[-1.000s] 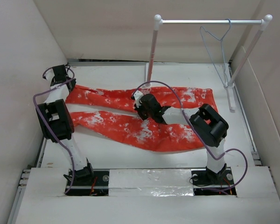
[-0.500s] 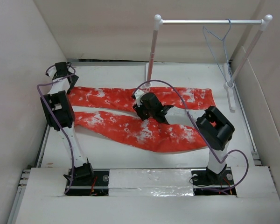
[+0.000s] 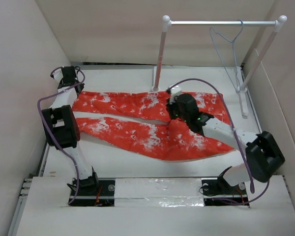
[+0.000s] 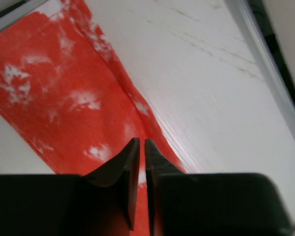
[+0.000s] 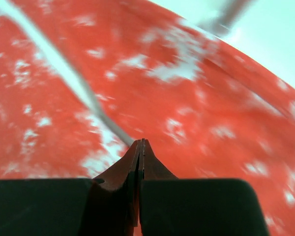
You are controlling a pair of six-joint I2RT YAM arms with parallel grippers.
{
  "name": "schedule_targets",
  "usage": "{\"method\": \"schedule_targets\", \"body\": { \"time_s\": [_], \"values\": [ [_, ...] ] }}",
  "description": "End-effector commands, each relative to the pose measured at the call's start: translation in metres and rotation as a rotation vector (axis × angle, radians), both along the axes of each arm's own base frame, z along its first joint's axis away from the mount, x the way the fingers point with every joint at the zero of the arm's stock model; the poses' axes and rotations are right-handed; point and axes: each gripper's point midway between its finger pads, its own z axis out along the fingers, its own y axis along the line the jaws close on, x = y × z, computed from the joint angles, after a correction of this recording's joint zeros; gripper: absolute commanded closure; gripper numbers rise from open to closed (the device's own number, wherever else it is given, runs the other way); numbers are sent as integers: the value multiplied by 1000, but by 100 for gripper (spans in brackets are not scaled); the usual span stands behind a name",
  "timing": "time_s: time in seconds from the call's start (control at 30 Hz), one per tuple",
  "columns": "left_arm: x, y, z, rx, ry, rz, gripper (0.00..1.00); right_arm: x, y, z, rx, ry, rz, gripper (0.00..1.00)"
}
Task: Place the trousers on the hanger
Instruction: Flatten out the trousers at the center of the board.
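Observation:
The red-orange trousers (image 3: 123, 103) with white blotches lie flat on the table, legs pointing left and waistband to the right. The pale wire hanger (image 3: 234, 64) hangs from the rail at the back right, far from both arms. My left gripper (image 3: 70, 88) is at the far-left cuff of the upper leg. In the left wrist view its tips (image 4: 141, 141) stand a thin slit apart over the cloth's edge (image 4: 64, 88); whether cloth is pinched is unclear. My right gripper (image 3: 176, 118) is over the crotch. Its jaws (image 5: 141, 141) are pressed together well above the cloth (image 5: 196, 98).
The white two-pole rail stand (image 3: 221, 22) stands at the back right, its foot beside the waistband. Walls close in the table on the left, back and right. Purple cables loop over both arms.
My right arm swung right, from the middle of the legs to the crotch near the waistband. My left gripper stayed at the cuff. The hanger swayed slightly.

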Motion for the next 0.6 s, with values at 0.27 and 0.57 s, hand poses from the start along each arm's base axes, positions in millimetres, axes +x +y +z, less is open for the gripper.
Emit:
{"method": "schedule_targets", "body": {
  "time_s": [0.27,0.57],
  "values": [
    [-47,-264,127,-59,-453,-519,100,13,-232,-7,260,-35,-630,70],
    [-148,-381,55,-73,-407,-953,76,23,-290,-71,311,143,-761,23]
  ]
}}
